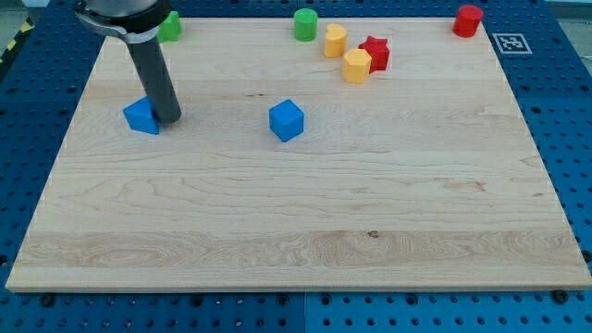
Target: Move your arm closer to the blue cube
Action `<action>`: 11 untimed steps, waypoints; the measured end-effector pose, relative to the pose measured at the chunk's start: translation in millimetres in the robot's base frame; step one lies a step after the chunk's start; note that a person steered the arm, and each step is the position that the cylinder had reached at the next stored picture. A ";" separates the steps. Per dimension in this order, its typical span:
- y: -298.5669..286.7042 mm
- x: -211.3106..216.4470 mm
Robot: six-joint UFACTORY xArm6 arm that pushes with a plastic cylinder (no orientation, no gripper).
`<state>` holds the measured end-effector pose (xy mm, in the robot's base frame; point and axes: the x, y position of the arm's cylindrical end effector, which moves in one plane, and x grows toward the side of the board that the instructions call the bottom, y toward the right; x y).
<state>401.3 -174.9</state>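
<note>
Blue cube (287, 120) mid-board, my tip (169, 119) beside another blue block (141, 116)

The light is bright and even, coming from above. The wooden bench (296, 213) shows its grain clearly, with no strong glare. Shadows are soft and short: the blue cube (287, 120) has a faint one at about 6 o'clock, and my tip (169, 118) darkens the wood just around it. The focus is sharp everywhere. The bench edges look straight, without visible distortion.
</note>
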 end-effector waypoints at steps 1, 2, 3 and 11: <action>-12.5 0.0; -13.3 0.0; -12.1 0.0; 176.4 -26.4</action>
